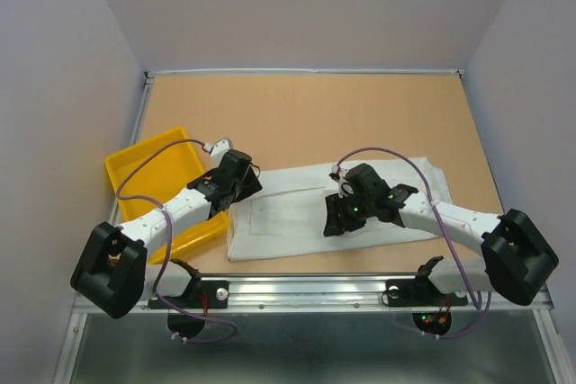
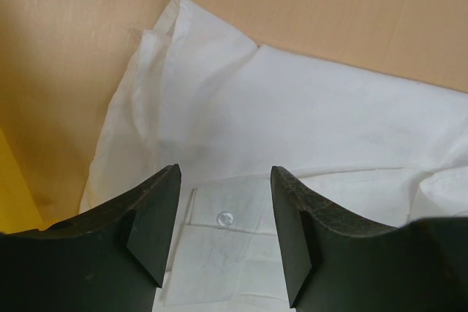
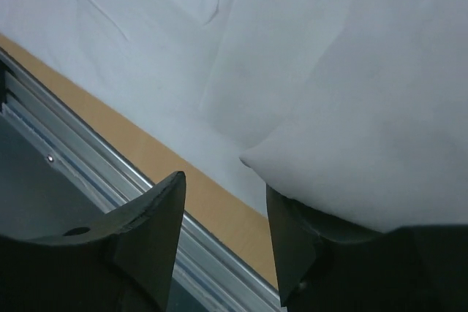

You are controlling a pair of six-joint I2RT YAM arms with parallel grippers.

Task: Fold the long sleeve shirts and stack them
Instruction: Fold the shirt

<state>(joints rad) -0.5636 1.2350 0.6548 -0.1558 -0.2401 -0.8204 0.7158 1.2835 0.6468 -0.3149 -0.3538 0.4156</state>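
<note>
One white shirt (image 1: 288, 213) lies flat on the table (image 1: 360, 119), its near edge close to the front rail (image 1: 315, 290) and its left end just beside the one yellow tray (image 1: 148, 168), with wide room beyond. The left gripper (image 2: 225, 173) gapes released above it. The right gripper (image 3: 223, 184) is parted, with cloth draped over one finger.

Built alike, left arm (image 1: 171, 213) and right arm (image 1: 450, 218): smooth white links, black blocky housings at the joints. Bulky and black at each shoulder block (image 1: 108, 267) (corners rounded, surface dull). Looped over on either side by a thin purple cable (image 1: 135, 177), ending on the left in a small white plug (image 1: 216, 145). Lit by a green light (image 1: 356, 209) at the right wrist. Tipped at the left gripper (image 2: 225, 180) with matte black fingers (image 2: 157, 213), curved like blades, inner faces flat and faintly scuffed; same shape and colour at the right gripper (image 3: 225, 195).
</note>
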